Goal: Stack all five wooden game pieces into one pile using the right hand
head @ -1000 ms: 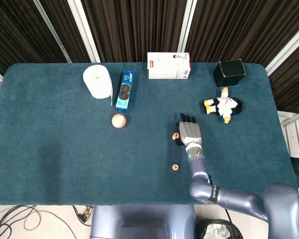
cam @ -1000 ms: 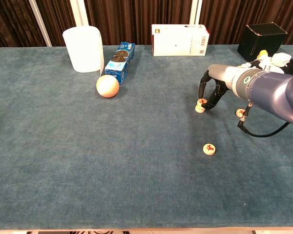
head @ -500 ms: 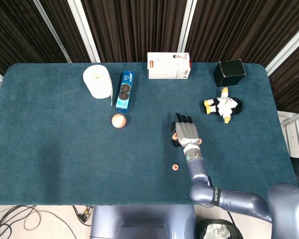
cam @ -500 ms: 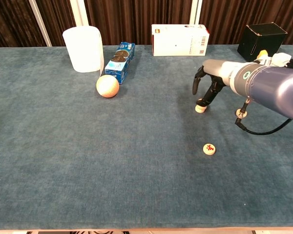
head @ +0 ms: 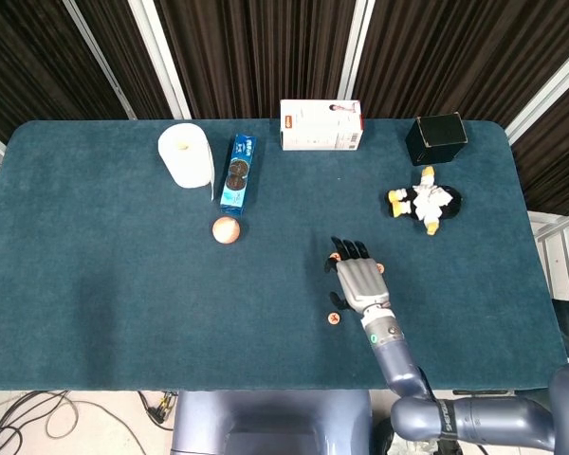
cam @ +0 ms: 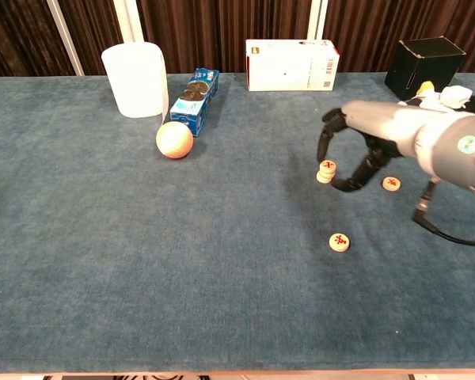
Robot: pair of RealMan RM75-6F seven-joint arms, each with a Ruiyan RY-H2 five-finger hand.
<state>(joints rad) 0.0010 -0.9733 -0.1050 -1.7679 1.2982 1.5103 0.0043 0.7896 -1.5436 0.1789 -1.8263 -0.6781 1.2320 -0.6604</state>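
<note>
Chest view shows the right hand (cam: pixel 362 150) arched above the bench with its dark fingers (cam: pixel 330 127) spread and curled downward, holding nothing. Just beneath the fingertips, apart from them, stands a short pile of round wooden game pieces (cam: pixel 326 171) with red marks; how many are in it cannot be told. One single round wooden piece (cam: pixel 391 184) lies flat just to the right of the pile, below the wrist, and another lone wooden piece (cam: pixel 339 241) lies nearer the bench's front edge, well apart from the pile. From the head view the right hand (head: pixel 361 282) appears palm-down over the blue felt bench (head: pixel 114 284), hiding most of the pile. Farther off sit a small pale ball (head: pixel 226 229), a blue biscuit packet (head: pixel 238 172), a white paper roll (head: pixel 186 154), a white carton (head: pixel 321 124), a black cube box (head: pixel 436 138) and a black-and-white plush toy (head: pixel 424 202). Only a dark fingertip of the left hand appears, at the head view's left edge.
</note>
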